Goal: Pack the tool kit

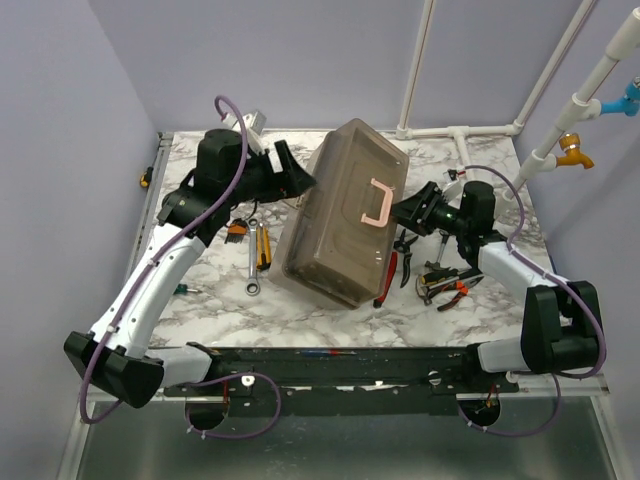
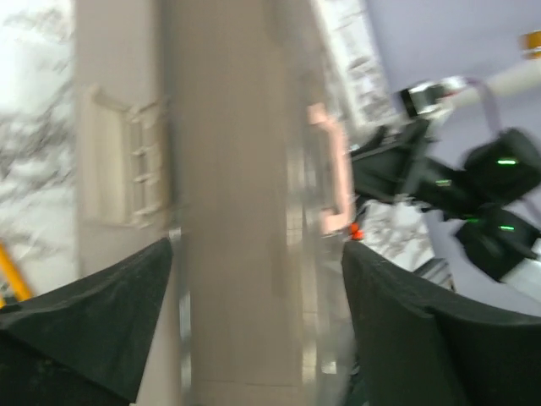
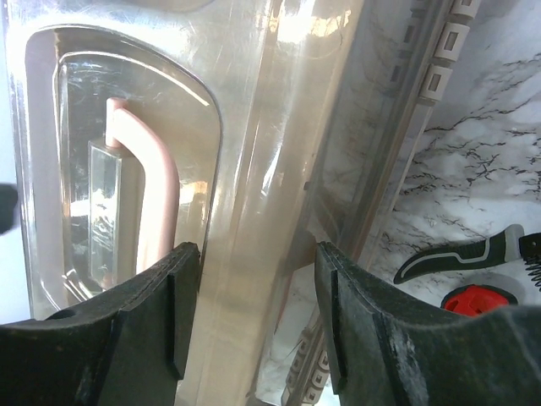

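The tool kit (image 1: 340, 215) is a beige-grey box with a smoky lid and pink handle (image 1: 377, 203), lying tilted in the middle of the marble table. My left gripper (image 1: 296, 176) is open at the box's far left end; in the left wrist view the box (image 2: 228, 169) fills the space between the spread fingers (image 2: 101, 321), blurred. My right gripper (image 1: 404, 212) is partly closed at the box's right side, its fingers (image 3: 372, 330) straddling the lid's edge (image 3: 254, 127) beside the handle (image 3: 156, 194). Loose tools lie on both sides of the box.
Left of the box lie a yellow-handled tool (image 1: 264, 250), a wrench (image 1: 253, 268) and a small screwdriver (image 1: 184, 290). To the right lie black pliers (image 1: 405, 255), a red-handled tool (image 1: 387, 275) and orange-handled pliers (image 1: 455, 292). White pipes (image 1: 455, 131) run along the back edge.
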`<action>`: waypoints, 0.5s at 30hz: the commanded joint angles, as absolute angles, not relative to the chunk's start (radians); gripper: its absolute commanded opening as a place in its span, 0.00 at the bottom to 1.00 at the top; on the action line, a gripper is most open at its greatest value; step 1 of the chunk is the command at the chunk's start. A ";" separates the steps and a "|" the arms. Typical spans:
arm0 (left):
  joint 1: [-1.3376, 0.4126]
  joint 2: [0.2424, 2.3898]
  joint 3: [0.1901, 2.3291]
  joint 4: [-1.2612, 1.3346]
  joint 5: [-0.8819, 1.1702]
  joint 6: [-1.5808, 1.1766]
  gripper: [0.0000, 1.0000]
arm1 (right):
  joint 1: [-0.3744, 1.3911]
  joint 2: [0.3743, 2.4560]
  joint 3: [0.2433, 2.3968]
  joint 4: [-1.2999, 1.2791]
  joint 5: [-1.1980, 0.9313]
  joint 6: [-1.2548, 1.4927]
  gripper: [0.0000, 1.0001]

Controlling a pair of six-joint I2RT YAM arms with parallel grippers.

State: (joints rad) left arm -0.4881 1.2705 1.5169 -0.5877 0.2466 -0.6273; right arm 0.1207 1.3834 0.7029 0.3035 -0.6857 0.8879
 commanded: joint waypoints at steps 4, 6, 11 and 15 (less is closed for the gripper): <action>-0.303 1.233 1.210 -0.390 0.354 -0.672 0.91 | 0.136 1.445 0.686 0.151 -0.661 0.796 0.59; -0.284 1.241 1.195 -0.376 0.338 -0.673 0.91 | 0.135 1.443 0.687 0.150 -0.661 0.794 0.59; -0.264 1.264 1.142 -0.312 0.364 -0.700 0.85 | 0.137 1.445 0.699 0.145 -0.661 0.788 0.59; -0.264 1.312 1.094 -0.254 0.398 -0.724 0.77 | 0.136 1.453 0.703 0.142 -0.658 0.785 0.59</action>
State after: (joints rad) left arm -0.2680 1.2644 1.1477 -0.3573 0.3332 -0.6899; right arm 0.1204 1.3991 0.7235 0.2913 -0.6861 0.8661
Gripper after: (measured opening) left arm 0.812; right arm 0.595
